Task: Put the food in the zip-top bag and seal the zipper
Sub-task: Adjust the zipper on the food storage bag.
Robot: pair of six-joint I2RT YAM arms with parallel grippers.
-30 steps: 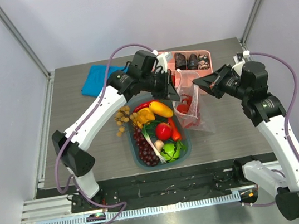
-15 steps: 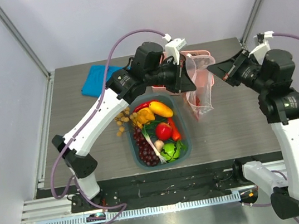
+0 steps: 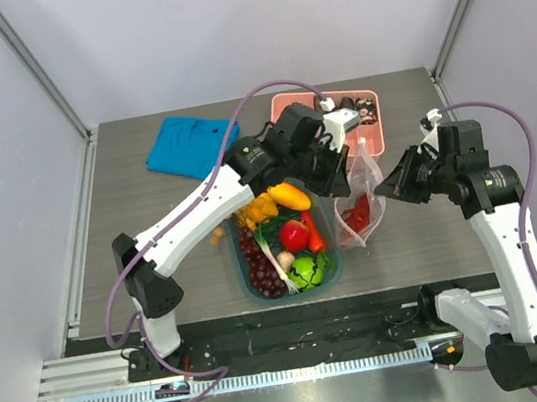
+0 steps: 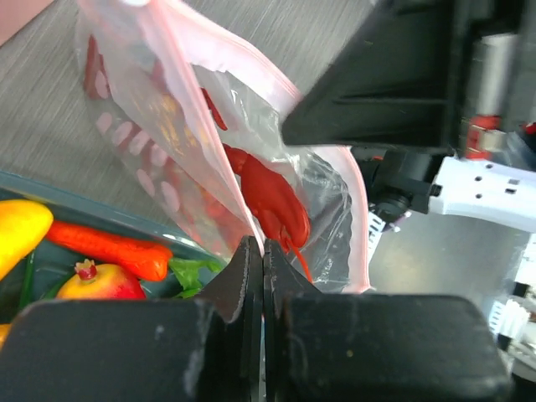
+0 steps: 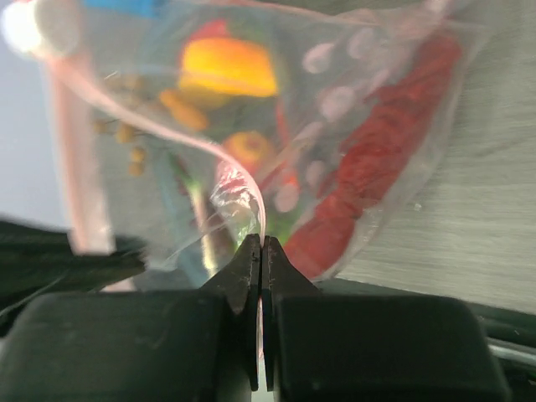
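— While the left pincer point(image 4: 262, 251) is clamped shut on 1 lip of the bag point(image 3: 361, 209), what does the right pincer point(image 5: 261, 251) have?

— The opposite lip, with its jaws closed tight on the film. The bag hangs between the 2 arms, just right of the tub point(image 3: 236, 251). Its bottom is down near the table point(image 3: 153, 238), but I cannot tell if it touches.

— What's inside?

— Only 1 piece that I can make out, the red lobster point(image 4: 272, 197), low in the bag. The carrot point(image 4: 109, 247), the yellow fruit point(image 4: 17, 230) and the rest lie in the tub.

— So the job is barely begun. How should this step go?

— I'd say the mouth needs to stand wide and level. Pull the 2 lips apart evenly, without twisting, so the pink zipper point(image 5: 79, 159) lies flat for sealing later. Tug too hard and the thin film may slip out of a grip. 1 pincer must let go to fetch food, so settle the bag on the table first, mouth up, or the lobster could spill.
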